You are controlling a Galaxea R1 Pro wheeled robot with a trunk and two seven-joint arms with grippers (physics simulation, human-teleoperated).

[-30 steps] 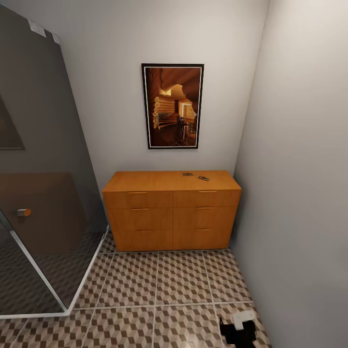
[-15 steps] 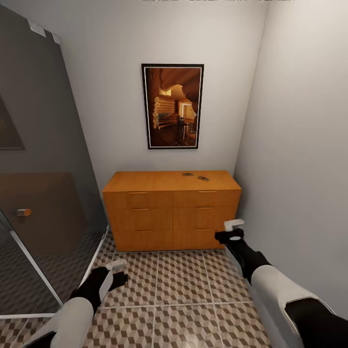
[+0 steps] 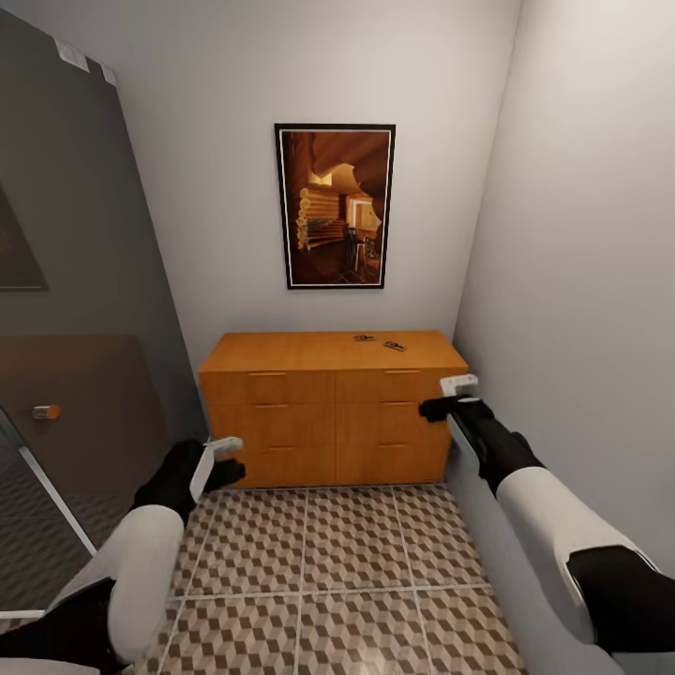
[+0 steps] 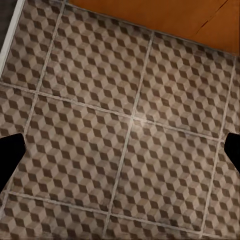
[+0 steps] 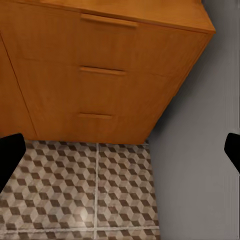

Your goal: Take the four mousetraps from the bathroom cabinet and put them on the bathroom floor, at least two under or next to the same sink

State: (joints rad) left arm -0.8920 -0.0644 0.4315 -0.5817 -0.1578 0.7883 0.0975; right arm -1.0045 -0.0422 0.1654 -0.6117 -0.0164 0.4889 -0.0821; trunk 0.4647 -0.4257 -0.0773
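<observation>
Wrist views: both claws (image 4: pixel 120 150) (image 5: pixel 120 150) wide open, empty.

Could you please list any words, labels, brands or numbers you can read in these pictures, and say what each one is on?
None can be read: the framed picture shows a wooden interior with no lettering, and the cabinet, walls and floor tiles carry no text.

Two mousetraps (image 3: pixel 379 342) atop cabinet (image 3: pixel 333 412), right rear.
</observation>
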